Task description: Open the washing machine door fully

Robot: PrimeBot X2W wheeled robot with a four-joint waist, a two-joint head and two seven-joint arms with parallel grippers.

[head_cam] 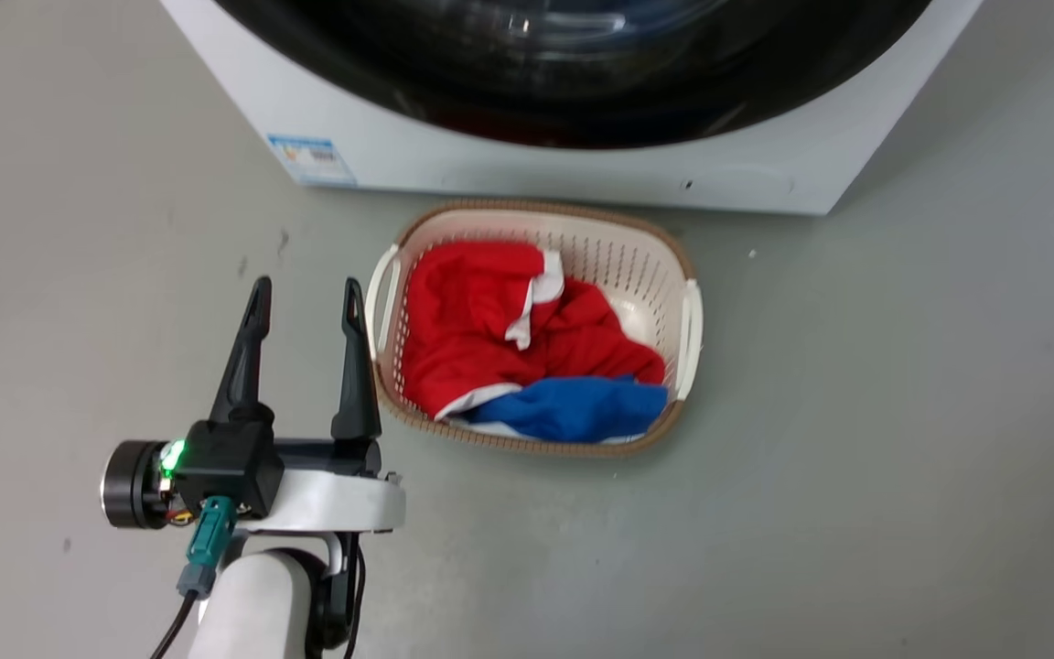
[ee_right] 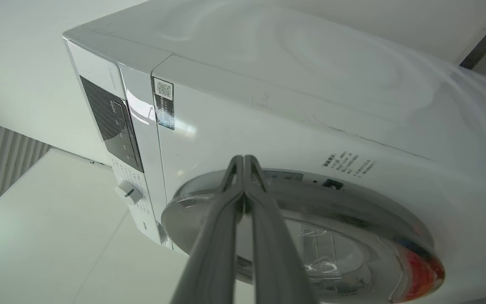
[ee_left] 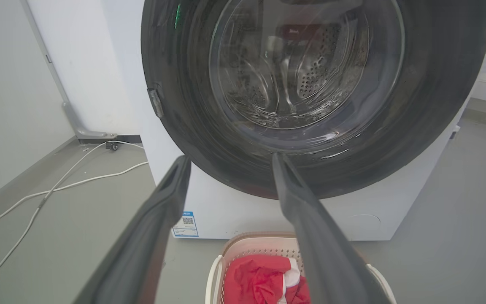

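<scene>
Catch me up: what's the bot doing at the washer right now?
The robot faces the washing machine, and the washing machine door is slightly ajar. The right gripper is shut on nothing, its tips by the door's rim; whether they touch it can't be told. The left gripper is open and empty, held low beside the laundry basket of red and blue clothes, which sits on the floor in front of the machine.

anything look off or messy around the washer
Nothing damaged or spilled. Only loose white cables trail across the floor beside the washing machine, and the clothes lie heaped in the laundry basket before it.
</scene>
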